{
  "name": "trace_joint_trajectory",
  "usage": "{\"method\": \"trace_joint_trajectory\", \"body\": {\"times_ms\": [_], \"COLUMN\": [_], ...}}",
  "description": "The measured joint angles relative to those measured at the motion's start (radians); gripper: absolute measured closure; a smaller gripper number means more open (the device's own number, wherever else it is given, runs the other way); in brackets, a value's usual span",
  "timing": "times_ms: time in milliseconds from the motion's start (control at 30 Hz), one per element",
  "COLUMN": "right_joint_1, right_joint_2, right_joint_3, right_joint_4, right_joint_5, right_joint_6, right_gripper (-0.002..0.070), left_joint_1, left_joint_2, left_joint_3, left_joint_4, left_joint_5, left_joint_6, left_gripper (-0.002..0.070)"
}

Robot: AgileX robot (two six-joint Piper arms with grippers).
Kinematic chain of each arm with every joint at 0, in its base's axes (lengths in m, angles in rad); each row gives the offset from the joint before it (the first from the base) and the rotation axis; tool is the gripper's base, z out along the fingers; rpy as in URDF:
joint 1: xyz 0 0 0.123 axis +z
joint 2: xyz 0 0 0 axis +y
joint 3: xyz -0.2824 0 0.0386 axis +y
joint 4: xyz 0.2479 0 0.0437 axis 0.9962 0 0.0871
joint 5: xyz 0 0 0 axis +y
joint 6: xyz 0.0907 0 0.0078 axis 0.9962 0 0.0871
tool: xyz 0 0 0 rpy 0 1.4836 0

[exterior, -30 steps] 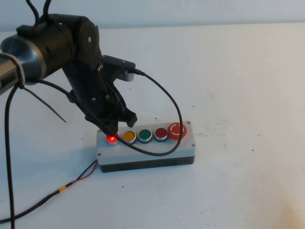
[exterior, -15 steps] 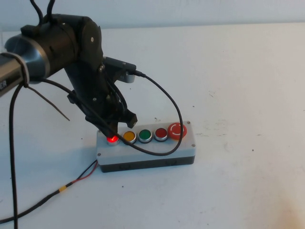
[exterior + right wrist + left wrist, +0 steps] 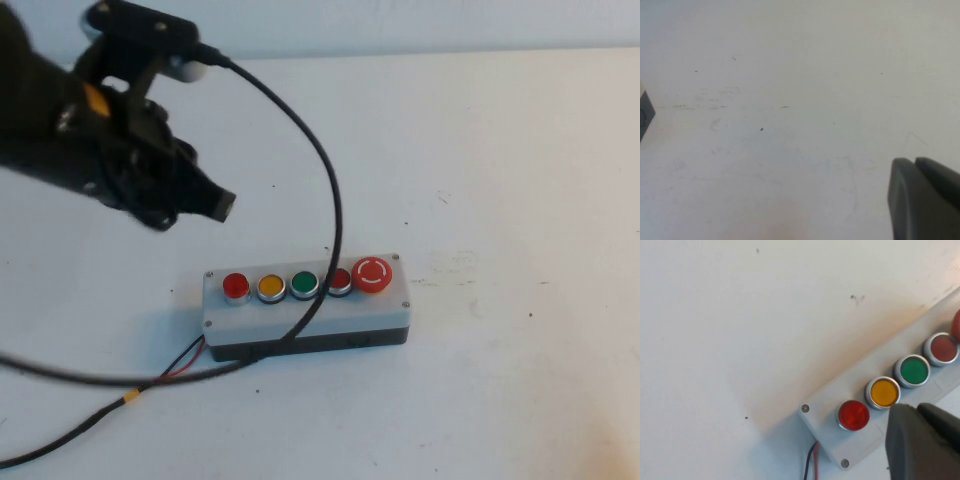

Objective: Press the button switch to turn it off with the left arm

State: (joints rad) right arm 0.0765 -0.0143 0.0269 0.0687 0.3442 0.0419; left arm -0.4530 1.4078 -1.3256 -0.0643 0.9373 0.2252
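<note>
A grey switch box (image 3: 305,318) lies on the white table with a row of buttons: red (image 3: 236,286), yellow (image 3: 271,287), green (image 3: 304,284), dark red (image 3: 341,281) and a large red mushroom button (image 3: 372,274). The leftmost red button is unlit. My left gripper (image 3: 222,204) is shut and empty, lifted above and behind the box's left end. In the left wrist view the red button (image 3: 853,415) sits just beside the shut fingertips (image 3: 912,412). My right gripper (image 3: 915,167) is shut over bare table, outside the high view.
A black cable (image 3: 325,215) from the left arm drapes across the box between the green and dark red buttons. A red and black wire (image 3: 165,375) leaves the box's left end toward the front left.
My left gripper has lifted off the leftmost red button and drawn back up and to the left. The button's light has gone out.
</note>
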Motion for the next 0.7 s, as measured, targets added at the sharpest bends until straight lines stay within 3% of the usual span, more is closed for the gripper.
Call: {"method": "trace_joint_trajectory", "body": {"times_ms": [400, 700], "right_joint_1": [0.000, 0.000], "right_joint_2": [0.000, 0.000], "right_joint_3": [0.000, 0.000], "right_joint_4": [0.000, 0.000], "right_joint_5": [0.000, 0.000], "right_joint_6": [0.000, 0.000], "right_gripper": [0.0692, 0.0692], "left_joint_1": [0.000, 0.000], "left_joint_2": [-0.618, -0.855], "left_joint_3": [0.610, 0.742], "left_joint_4": [0.009, 0.051], "left_joint_5": [-0.362, -0.441], "left_joint_6": [-0.047, -0.063], "left_gripper": [0.0678, 0.0678]}}
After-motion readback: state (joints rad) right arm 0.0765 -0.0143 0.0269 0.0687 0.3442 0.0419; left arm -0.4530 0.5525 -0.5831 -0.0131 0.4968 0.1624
